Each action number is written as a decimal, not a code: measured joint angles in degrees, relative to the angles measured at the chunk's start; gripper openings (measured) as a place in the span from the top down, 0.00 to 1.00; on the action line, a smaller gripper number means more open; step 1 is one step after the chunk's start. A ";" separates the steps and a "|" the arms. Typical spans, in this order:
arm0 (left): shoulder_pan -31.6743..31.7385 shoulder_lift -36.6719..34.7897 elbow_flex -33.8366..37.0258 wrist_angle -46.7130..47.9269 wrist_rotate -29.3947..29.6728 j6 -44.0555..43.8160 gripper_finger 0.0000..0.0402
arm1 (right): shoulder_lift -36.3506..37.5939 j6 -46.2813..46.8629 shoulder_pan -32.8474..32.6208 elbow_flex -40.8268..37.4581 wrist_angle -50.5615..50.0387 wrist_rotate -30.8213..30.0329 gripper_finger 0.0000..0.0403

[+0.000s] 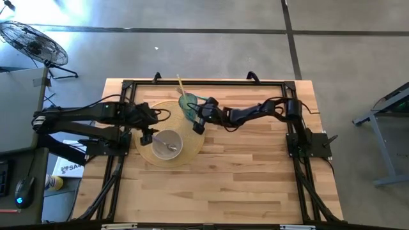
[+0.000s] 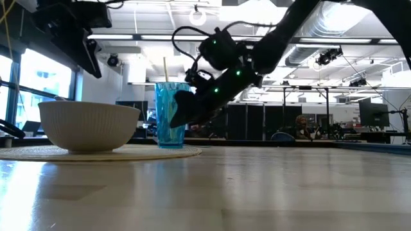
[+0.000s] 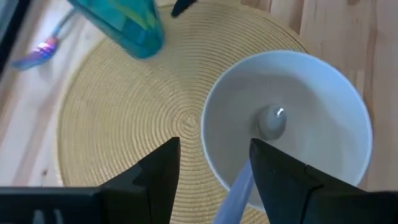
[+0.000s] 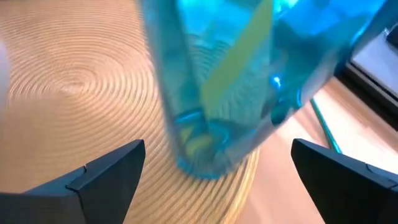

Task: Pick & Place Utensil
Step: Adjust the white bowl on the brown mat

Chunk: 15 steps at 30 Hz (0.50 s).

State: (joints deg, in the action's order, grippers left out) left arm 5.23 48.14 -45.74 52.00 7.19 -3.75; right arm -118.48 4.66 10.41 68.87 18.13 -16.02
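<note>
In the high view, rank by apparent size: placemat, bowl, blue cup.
1. Woven placemat, widest footprint.
2. White bowl, sitting on it with a spoon inside.
3. Blue cup, partly hidden by the right gripper, so its extent is unsure.

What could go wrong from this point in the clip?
1. The right gripper is open right at the blue cup, which looks tall and narrow and stands near the edge of the woven mat; a nudge could tip it.
2. A stick leans out of the cup; tipping would likely throw it onto the table.
3. The left gripper hangs over the white bowl, which holds a spoon; lowering could knock the bowl's rim.
</note>
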 joint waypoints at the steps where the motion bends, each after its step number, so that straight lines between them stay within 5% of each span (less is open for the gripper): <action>1: 0.02 0.90 0.00 -0.34 -0.60 0.00 0.53 | 0.77 0.36 -0.40 -0.01 -1.71 -0.19 0.01; 15: 0.16 14.95 0.00 -5.14 -4.52 1.13 0.53 | 8.60 1.30 -8.35 0.02 -13.61 -12.36 0.01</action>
State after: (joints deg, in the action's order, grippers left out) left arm 5.39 63.08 -45.74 46.86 2.67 -2.62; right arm -109.87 5.96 2.06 68.88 4.52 -28.38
